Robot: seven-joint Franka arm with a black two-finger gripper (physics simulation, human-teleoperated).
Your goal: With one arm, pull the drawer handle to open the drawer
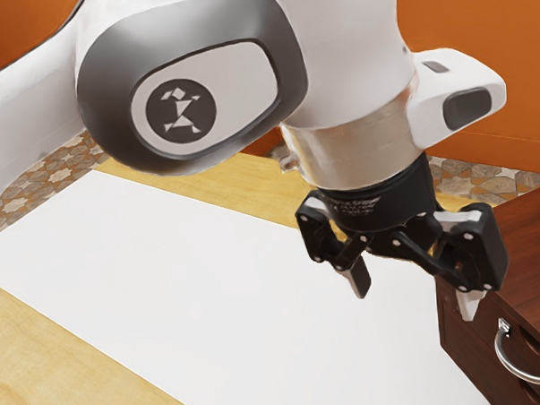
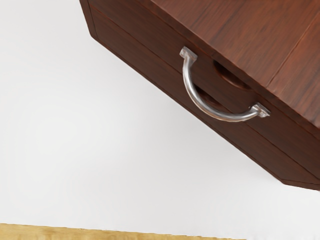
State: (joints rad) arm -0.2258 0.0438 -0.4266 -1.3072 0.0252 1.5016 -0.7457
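Cabinet (image 1: 528, 263) cropped by the exterior view's right and lower edges; handle (image 1: 514, 360) runs off the right edge. A finger (image 1: 477, 261) of the tool (image 1: 417, 300) hides the cabinet's near corner. Arm (image 1: 246, 69) cropped above.

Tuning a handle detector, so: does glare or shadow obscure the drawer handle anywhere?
Wrist view: the drawer handle shows whole, soft highlights along its curve, no glare hiding it. Exterior view: evenly lit, but the frame's edge crops it, below the open gripper.
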